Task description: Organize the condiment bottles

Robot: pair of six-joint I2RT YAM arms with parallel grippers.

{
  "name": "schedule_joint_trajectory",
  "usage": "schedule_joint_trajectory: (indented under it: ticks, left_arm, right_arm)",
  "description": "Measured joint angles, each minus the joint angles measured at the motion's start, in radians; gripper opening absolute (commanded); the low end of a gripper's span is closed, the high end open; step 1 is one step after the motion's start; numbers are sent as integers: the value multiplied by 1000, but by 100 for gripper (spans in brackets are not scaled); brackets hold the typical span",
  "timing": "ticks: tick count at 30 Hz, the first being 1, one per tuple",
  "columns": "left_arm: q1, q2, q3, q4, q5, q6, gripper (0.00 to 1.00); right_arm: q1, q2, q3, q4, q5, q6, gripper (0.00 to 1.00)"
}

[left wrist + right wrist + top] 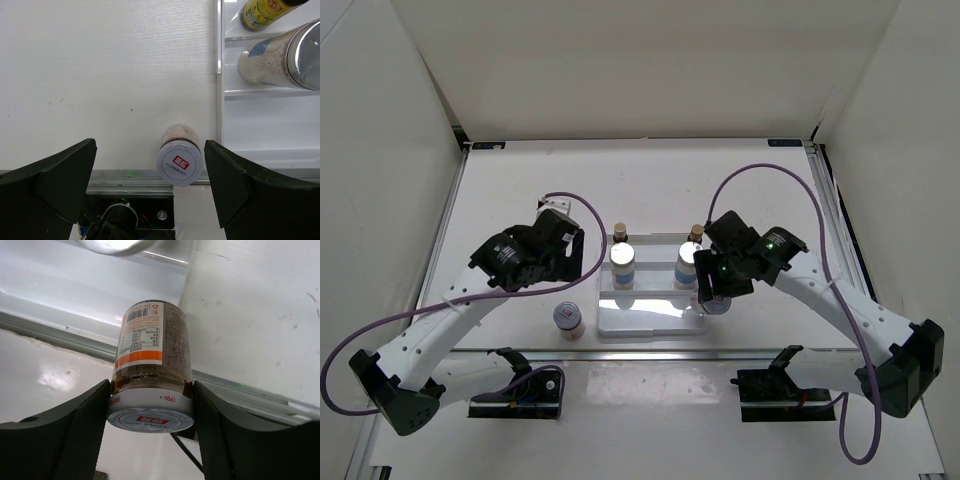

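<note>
The white stepped rack (650, 318) holds two slim amber bottles (618, 232) (696, 233) at the back and two silver-lidded blue-white bottles (622, 264) (686, 264) on the middle step. My right gripper (150, 407) is shut on the lid end of a short red-label bottle (150, 345) and holds it at the rack's front right corner (716, 296). The other red-label bottle (568, 320) stands on the table left of the rack. My left gripper (150, 170) is open and empty above and behind that bottle (179, 160).
A metal rail (125, 176) runs along the table's front edge just past the standing bottle. Two black arm mounts (520, 390) (775, 385) sit in front of it. White walls enclose the table. The rack's edge (218, 75) lies right of my left gripper.
</note>
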Motion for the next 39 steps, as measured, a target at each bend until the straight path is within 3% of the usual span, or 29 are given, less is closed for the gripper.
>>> schedule_joint_trajectory:
  ticks: [21, 22, 23, 26, 27, 30, 39]
  left_arm:
    - [0, -33, 0, -21, 1, -38, 100]
    - [0, -34, 0, -21, 1, -40, 100]
    - [0, -34, 0, -21, 1, -42, 100]
    - [0, -34, 0, -21, 1, -50, 100]
    - [0, -34, 0, -21, 1, -52, 100]
    - [-1, -34, 0, -23, 1, -55, 100]
    - [0, -36, 0, -29, 1, -60, 100]
  right_arm:
    - [146, 308, 50, 92, 72, -99, 2]
    - [146, 315, 55, 92, 74, -99, 5]
    - [145, 323, 60, 92, 74, -99, 15]
    - [146, 344, 72, 90, 76, -104, 33]
    - [146, 350, 76, 89, 76, -106, 46]
    - [146, 356, 82, 89, 76, -111, 62]
    - [146, 383, 129, 63, 77, -120, 84]
